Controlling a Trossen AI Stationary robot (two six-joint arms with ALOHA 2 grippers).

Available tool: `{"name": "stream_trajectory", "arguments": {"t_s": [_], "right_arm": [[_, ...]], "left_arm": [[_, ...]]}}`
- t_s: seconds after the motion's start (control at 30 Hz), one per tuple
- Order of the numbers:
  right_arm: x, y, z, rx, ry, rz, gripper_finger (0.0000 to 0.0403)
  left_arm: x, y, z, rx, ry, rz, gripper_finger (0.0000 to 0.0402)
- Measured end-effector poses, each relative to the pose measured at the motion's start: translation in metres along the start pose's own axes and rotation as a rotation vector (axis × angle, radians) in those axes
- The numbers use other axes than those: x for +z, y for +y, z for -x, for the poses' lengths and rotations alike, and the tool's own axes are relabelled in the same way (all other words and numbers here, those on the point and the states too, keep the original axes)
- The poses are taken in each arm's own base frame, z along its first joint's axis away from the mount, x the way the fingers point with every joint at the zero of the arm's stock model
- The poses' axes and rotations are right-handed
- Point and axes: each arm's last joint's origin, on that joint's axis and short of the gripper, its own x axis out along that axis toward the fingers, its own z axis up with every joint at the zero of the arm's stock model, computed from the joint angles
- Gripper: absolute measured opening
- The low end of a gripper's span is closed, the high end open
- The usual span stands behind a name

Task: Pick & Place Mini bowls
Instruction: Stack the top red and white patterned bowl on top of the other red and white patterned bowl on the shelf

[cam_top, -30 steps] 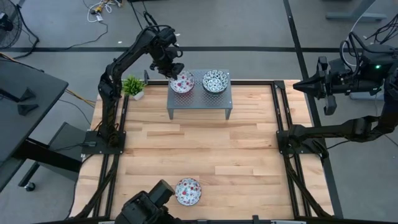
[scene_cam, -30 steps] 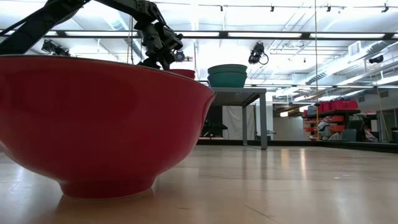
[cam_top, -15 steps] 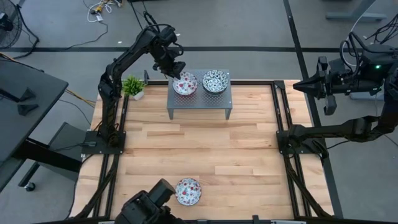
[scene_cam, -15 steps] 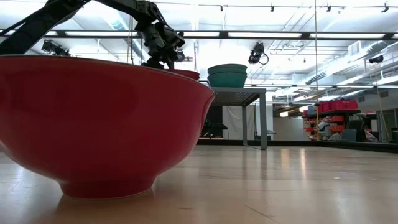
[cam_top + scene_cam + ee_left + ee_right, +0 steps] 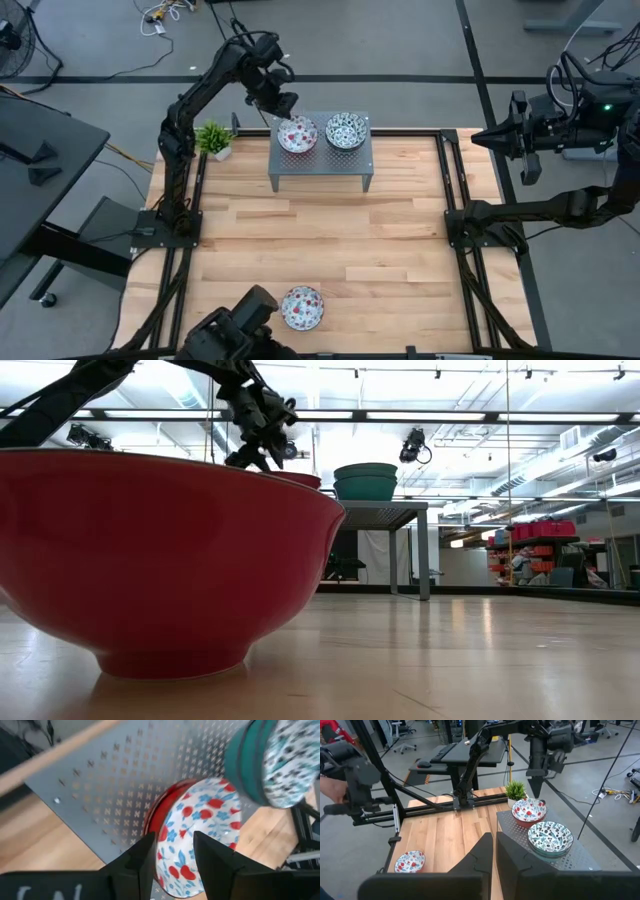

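the left gripper [image 5: 283,103] hangs just above the far-left corner of the grey perforated stand [image 5: 320,160], over the rim of a red-patterned mini bowl [image 5: 296,133]; its jaws stand slightly apart in the left wrist view and hold nothing. that bowl sits on the stand's left half, and in the right wrist view it rests on another red one. just beside it, to the right, is the green-teal stack of mini bowls [image 5: 346,130]. a lone red-patterned bowl [image 5: 301,306] rests on the wooden tabletop [image 5: 330,240] at its near edge, well apart from the stand. a small potted plant [image 5: 214,138] stands left of the stand. the right gripper [image 5: 494,845] waits off the tabletop's right side, jaws closed and empty.
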Motion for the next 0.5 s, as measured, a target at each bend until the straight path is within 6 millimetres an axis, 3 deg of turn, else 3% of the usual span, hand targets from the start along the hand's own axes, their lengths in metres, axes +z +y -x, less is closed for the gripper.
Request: {"name": "stream_trajectory", "arguments": {"t_s": [0.13, 0.3, 0.5], "right_arm": [[0.000, 0.000, 0.000, 0.000, 0.000, 0.000, 0.0025], [0.000, 0.000, 0.000, 0.001, 0.000, 0.000, 0.0025], [0.000, 0.000, 0.000, 0.000, 0.000, 0.000, 0.0025]], "left_arm": [[0.001, -0.004, 0.015, 0.010, -0.056, -0.018, 0.0138], [0.000, -0.003, 0.019, 0.010, -0.059, -0.028, 0.0138], [0.002, -0.009, 0.018, 0.005, -0.090, -0.240, 0.0135]]}}
